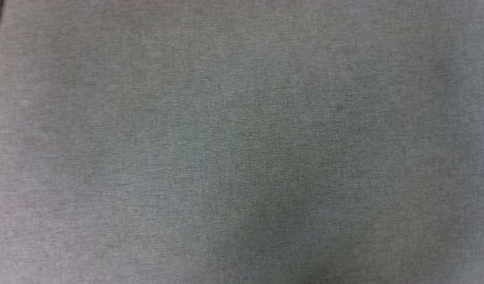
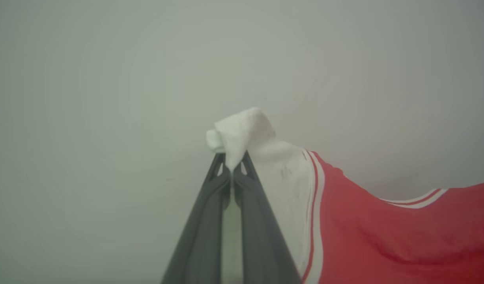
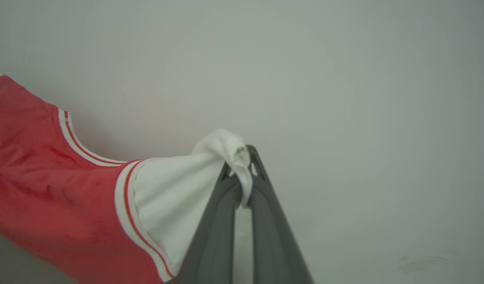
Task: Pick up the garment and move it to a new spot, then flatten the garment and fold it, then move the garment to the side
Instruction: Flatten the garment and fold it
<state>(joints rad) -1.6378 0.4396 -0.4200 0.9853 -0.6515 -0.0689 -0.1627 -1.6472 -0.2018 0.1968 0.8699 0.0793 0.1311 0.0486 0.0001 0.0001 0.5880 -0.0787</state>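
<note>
End effectors (image 2: 232, 167) (image 3: 242, 173) tight on garment (image 2: 384, 236) sleeves

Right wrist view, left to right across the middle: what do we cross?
Red body of garment → striped trim → white sleeve → right gripper, shut on the sleeve tip → pale backdrop.

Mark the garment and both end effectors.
garment (image 2: 384, 236), left wrist view, red body panel.
left end effector (image 2: 232, 167), left wrist view, midway between its fingertips.
right end effector (image 3: 242, 171), right wrist view, midway between its fingertips.
</note>
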